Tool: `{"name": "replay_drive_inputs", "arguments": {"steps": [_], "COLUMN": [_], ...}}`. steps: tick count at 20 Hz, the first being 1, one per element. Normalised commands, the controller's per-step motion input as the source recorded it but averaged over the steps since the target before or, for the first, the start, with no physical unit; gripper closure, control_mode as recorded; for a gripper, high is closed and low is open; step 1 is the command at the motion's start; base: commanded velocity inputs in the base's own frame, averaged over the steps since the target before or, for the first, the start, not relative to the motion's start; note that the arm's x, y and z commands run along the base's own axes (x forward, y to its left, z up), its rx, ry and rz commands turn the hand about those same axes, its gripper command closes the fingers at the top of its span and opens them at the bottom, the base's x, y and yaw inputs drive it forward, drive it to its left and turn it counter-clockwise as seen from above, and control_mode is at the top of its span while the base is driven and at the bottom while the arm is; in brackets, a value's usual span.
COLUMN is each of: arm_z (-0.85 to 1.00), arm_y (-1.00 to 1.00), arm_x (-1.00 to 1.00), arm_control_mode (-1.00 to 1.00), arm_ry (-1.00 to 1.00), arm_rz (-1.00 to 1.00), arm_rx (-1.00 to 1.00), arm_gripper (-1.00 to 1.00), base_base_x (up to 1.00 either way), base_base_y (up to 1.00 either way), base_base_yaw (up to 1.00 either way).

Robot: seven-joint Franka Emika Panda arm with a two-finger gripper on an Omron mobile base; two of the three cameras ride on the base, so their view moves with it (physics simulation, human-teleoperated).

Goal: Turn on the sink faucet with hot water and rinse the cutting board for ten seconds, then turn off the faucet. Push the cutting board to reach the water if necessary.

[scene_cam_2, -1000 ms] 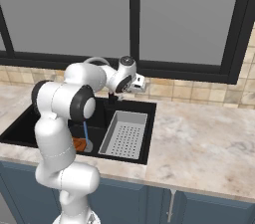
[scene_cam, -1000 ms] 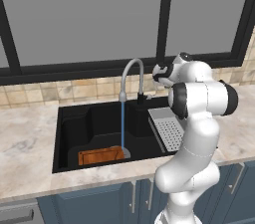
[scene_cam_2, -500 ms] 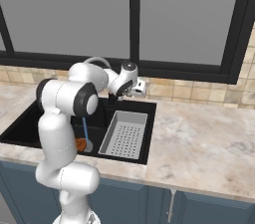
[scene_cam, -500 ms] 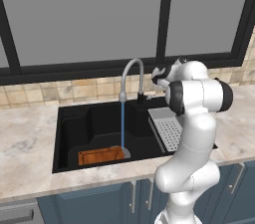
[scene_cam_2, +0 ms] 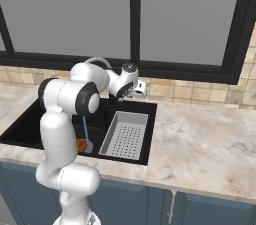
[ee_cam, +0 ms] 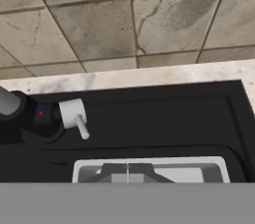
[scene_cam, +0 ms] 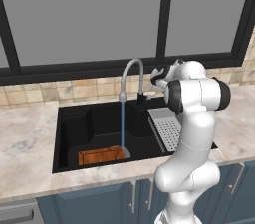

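Kitchen: dark-framed window over a beige tile backsplash, marble desk [scene_cam: 30, 138] above blue cabinets.

Sink [scene_cam: 69, 123]: matte black basin set into the desk. A grey perforated drainer tray [scene_cam_2: 125, 134] fills its right side.

Sink faucet [scene_cam: 130, 76]: slim grey gooseneck on a black base, at 12 o'clock of the basin's rear rim. In the hand view its small white handle [ee_cam: 74, 116] sits at about 9 o'clock of frame, lever stub pointing down-right, beside the black base with its red and blue marks.

Water [scene_cam: 122, 126]: thin pale-blue stream, straight down from the spout tip. Faucet is on.

Cutting board [scene_cam: 101, 156]: small flat orange-brown rectangle with a darker border, lying on the basin floor toward the front, at roughly 6 o'clock of the spout. The stream lands at or just beside its right end; I cannot tell whether it actually wets the wood.

Gripper [scene_cam_2: 139, 88]: above the rear rim, just right of the faucet base, near the handle but apart from it. Jaws are closed and hold nothing.

Judgement: rinse phase, with shut-off not yet done. If the stream misses the board, nudge the board toward 3 o'clock first. For shut-off, bring the closed fingertips against the side of the lever stub and sweep it back with a short, steady push. Approach level, clearing the gooseneck and tray edge.
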Motion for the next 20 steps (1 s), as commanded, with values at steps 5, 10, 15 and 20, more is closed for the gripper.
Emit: {"name": "replay_drive_inputs", "arguments": {"steps": [5, 10, 15, 20], "arm_z": [0.00, 0.00, 0.00, 0.00], "arm_y": [0.05, 0.10, 0.02, 0.00], "arm_x": [0.03, 0.09, 0.18, 0.25], "arm_control_mode": [-1.00, -1.00, -1.00, -1.00], "arm_ry": [0.00, 0.00, 0.00, 0.00], "arm_rz": [0.00, 0.00, 0.00, 0.00], "arm_rx": [0.00, 0.00, 0.00, 0.00], "arm_gripper": [1.00, 1.00, 1.00, 1.00], "base_base_x": [0.00, 0.00, 0.00, 0.00], "base_base_y": [0.00, 0.00, 0.00, 0.00], "base_base_yaw": [0.00, 0.00, 0.00, 0.00]}}
